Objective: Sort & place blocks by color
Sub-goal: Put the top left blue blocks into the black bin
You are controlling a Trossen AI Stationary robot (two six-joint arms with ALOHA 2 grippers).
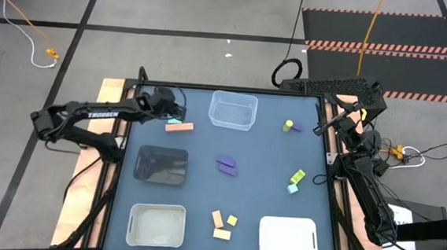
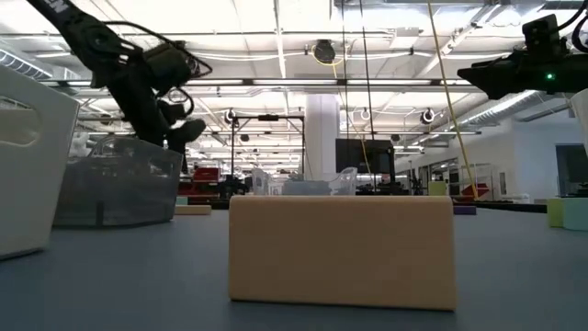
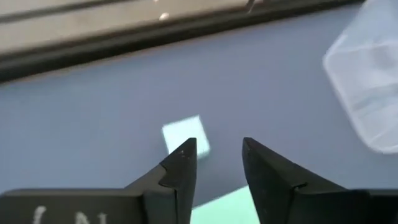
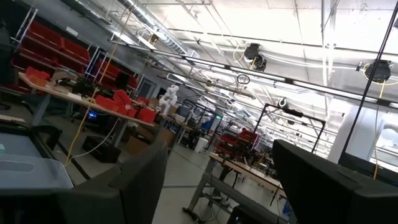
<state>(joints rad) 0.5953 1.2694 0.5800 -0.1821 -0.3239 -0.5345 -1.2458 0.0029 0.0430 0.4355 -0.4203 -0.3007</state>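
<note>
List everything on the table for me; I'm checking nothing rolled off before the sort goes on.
Clear bin: one, far middle.
Black bin: one, left middle.
White bins: two, near edge.
Orange bar: one, with a teal block by the left tool.
Purple blocks: two, centre.
Orange and yellow blocks: three, near middle.
Yellow-green and purple blocks: far right.
Green and teal blocks: right.
Left tool: open, above the teal block.
Right tool: open, at the table's right edge.

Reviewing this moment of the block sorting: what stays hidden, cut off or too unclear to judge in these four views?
- Low view: the pale orange block up close hides most of the table behind it.
- Left wrist view: the teal block is cut off by the bottom edge and the left gripper, so its shape is unclear.
- High view: the black bin is too dark to see inside.
- Right wrist view: no blocks visible.
</note>
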